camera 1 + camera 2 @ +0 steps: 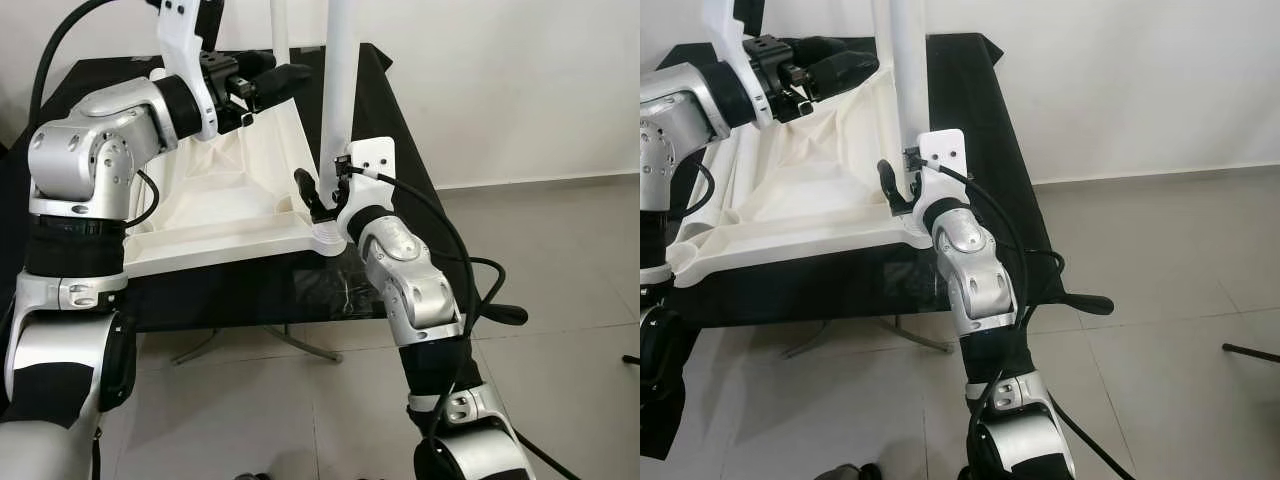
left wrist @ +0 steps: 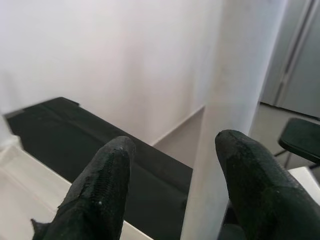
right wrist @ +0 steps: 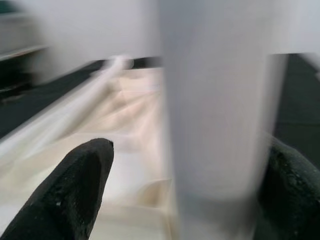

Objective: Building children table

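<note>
A white children's table top (image 1: pixel 215 205) lies upside down on the black table (image 1: pixel 250 285). A white leg (image 1: pixel 338 90) stands upright in its near right corner. My right gripper (image 1: pixel 322 195) is open around the base of this leg; in the right wrist view the leg (image 3: pixel 215 110) sits between the fingers (image 3: pixel 75 190), with a gap on one side. A second white leg (image 1: pixel 280 28) rises at the far corner. My left gripper (image 1: pixel 283 72) is open and points at the near right leg, which shows between the two black fingertips (image 2: pixel 102 190).
The black table stands against a white wall, with grey tiled floor (image 1: pixel 560 260) to its right and in front. A black cable (image 1: pixel 490 290) loops from my right arm. A dark seat-like object (image 2: pixel 300 135) is beyond the near right leg.
</note>
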Motion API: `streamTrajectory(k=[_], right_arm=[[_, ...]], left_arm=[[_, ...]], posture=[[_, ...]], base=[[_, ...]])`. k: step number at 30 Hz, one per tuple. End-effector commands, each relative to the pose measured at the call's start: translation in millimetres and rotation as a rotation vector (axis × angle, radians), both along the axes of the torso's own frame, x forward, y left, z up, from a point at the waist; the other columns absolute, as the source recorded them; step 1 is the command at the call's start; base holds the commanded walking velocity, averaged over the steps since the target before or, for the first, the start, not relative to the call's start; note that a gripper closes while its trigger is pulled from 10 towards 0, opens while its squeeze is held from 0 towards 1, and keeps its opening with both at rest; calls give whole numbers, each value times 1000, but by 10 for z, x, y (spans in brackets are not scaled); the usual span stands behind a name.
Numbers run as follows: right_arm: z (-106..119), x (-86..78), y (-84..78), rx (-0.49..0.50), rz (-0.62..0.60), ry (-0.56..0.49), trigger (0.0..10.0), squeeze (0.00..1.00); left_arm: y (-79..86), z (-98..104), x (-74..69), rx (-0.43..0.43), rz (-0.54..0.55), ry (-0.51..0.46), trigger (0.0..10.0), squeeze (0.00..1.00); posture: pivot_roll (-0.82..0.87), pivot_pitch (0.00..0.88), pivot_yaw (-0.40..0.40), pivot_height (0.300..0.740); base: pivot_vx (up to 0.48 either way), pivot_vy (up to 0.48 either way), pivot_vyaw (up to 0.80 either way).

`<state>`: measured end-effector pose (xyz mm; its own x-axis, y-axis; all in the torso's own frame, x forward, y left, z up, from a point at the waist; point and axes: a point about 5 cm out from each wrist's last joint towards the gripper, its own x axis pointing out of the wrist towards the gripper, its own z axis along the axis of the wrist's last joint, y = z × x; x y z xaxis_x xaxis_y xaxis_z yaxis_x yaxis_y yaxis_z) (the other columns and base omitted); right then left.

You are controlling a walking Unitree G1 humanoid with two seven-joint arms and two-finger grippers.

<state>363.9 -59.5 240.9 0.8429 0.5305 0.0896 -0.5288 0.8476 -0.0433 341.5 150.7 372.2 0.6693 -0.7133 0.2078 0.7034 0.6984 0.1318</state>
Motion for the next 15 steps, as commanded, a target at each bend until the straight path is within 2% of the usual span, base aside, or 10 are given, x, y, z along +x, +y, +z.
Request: streamTrajectory(k=[1, 2, 3, 5, 9, 11, 12, 13, 15], right_arm=[[75, 56, -37, -16, 145, -33, 10000, 0], [75, 56, -37, -16, 145, -33, 10000, 0], [103, 110, -107, -32, 158, -41, 10000, 0], [103, 110, -107, -32, 158, -41, 10000, 0], [224, 299, -417, -115, 177, -79, 10000, 0], [296, 319, -505, -105, 274, -74, 10000, 0], [296, 319, -505, -105, 274, -74, 10000, 0], [301, 316, -521, -103, 321, -65, 10000, 0], [282, 303, -526, -115, 386, -54, 10000, 0]], left_arm=[[122, -7, -58, -7, 41, -3, 10000, 0], [122, -7, -58, -7, 41, -3, 10000, 0], [140, -28, -77, -5, 51, -5, 10000, 0], [140, -28, -77, -5, 51, -5, 10000, 0], [189, -263, -193, 54, 103, -15, 10000, 0], [172, -641, -358, 50, 107, 45, 10000, 0], [172, -641, -358, 50, 107, 45, 10000, 0], [165, -817, -443, 67, 120, 64, 10000, 0], [145, -1043, -560, 84, 142, 74, 10000, 0]], posture=[[20, 142, -18, 740], [20, 142, -18, 740], [21, 143, -19, 740], [21, 143, -19, 740], [41, 148, -34, 740], [56, 166, -40, 740], [56, 166, -40, 740], [61, 174, -45, 740], [72, 182, -52, 740]], base=[[0, 0, 0], [0, 0, 0], [0, 0, 0], [0, 0, 0], [0, 0, 0], [0, 0, 0], [0, 0, 0], [0, 0, 0], [0, 0, 0]])
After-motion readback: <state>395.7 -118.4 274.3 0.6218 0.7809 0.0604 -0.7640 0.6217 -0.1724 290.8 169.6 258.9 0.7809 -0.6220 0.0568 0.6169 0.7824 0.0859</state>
